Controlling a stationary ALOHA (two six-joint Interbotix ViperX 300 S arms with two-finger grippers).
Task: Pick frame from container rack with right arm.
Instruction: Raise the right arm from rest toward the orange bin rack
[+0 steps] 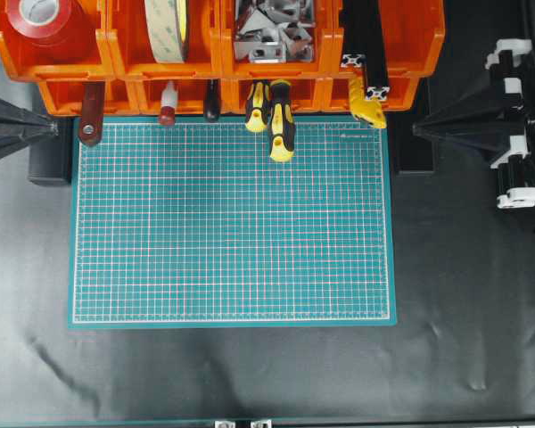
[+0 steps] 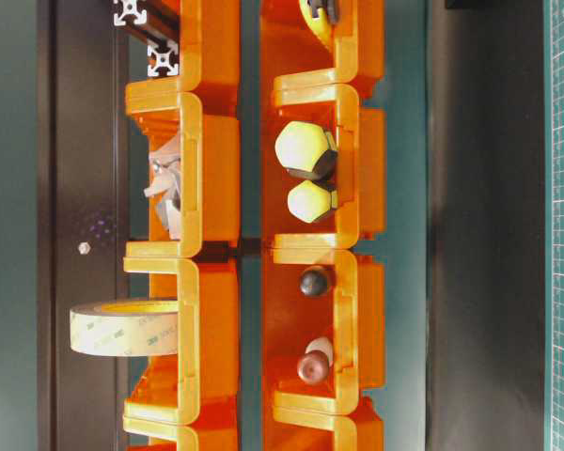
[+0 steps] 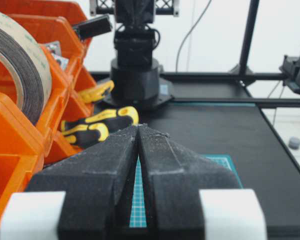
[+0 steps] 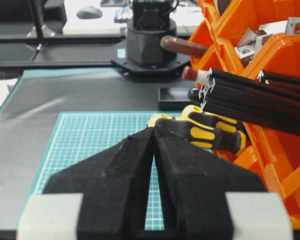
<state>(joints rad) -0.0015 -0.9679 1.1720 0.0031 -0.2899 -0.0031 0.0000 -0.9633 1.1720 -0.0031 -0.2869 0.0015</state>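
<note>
Two black slotted frame bars [image 1: 375, 62] lie side by side in the rightmost bins of the orange container rack [image 1: 114, 55], silvery ends jutting over the front edge. In the right wrist view the bars [image 4: 250, 97] stick out of the rack [image 4: 285, 50] above and to the right of my gripper. The table-level view shows their cut ends [image 2: 163, 58]. My right gripper [image 1: 416, 130] is shut and empty, right of the mat and apart from the bars; its tips [image 4: 153, 128] touch. My left gripper [image 1: 55, 130] is shut and empty at the mat's left [image 3: 139, 126].
A green cutting mat [image 1: 232, 223] covers the table's middle. Two yellow-and-black screwdrivers [image 1: 281, 120] and a yellow tool [image 1: 367, 109] hang out of the lower bins. Red tape [image 1: 40, 18], a pale tape roll [image 1: 165, 31] and metal brackets [image 1: 272, 36] fill the upper bins.
</note>
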